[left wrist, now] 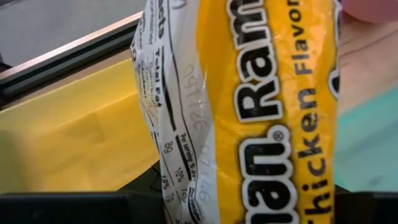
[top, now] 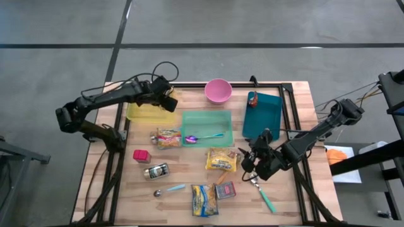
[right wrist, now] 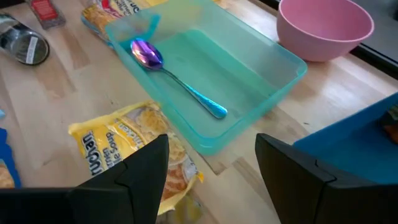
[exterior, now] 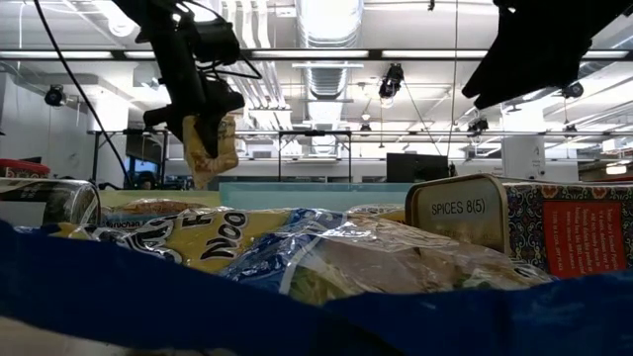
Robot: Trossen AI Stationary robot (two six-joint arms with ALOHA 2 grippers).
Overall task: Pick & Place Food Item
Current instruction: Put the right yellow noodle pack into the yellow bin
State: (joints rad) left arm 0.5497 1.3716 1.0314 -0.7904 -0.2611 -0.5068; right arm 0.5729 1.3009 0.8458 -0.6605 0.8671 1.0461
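Closest to my left wrist camera hangs a yellow chicken ramen packet point(left wrist: 273, 112), clenched in my left gripper point(top: 165, 96) and lifted over the yellow tray point(top: 148, 113) at the table's far left. My right gripper point(right wrist: 211, 165) hovers with jaws parted and empty, well above and to the right of a noodle packet point(right wrist: 134, 149) on the wooden table point(right wrist: 56, 81). Beyond it lies a teal container point(right wrist: 249, 81) holding a spoon point(right wrist: 177, 78), then a pink bowl point(right wrist: 324, 28).

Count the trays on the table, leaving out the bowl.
3. A yellow tray sits on the left, below the ramen packet held by the left gripper. A green tray with a spoon is in the middle. A dark teal tray is on the right. None looks hidden.
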